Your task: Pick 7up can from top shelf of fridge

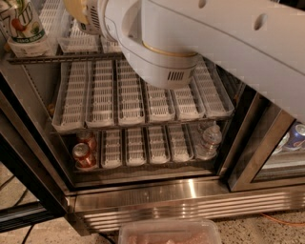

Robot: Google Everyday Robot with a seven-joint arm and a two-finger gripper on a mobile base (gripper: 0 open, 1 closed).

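Note:
A white 7up can (23, 24) with green lettering stands at the far left of the top shelf (62, 58), which is a dark-edged rack with white slotted trays. My big white arm (190, 43) reaches across the top of the view toward that shelf. Its beige wrist end (75, 10) lies just right of the can. My gripper is beyond the top edge of the view and hidden by the arm, so none of it shows. The fridge (190, 202) stands open, with a ribbed steel base.
The middle rack (128, 97) holds white lane trays. On the bottom rack are red cans (84, 153) at the left and a clear water bottle (209, 140) at the right. A black door frame (24, 162) runs down the left. A pinkish tray (169, 232) is at the bottom edge. A neighbouring fridge (295, 136) holds a can.

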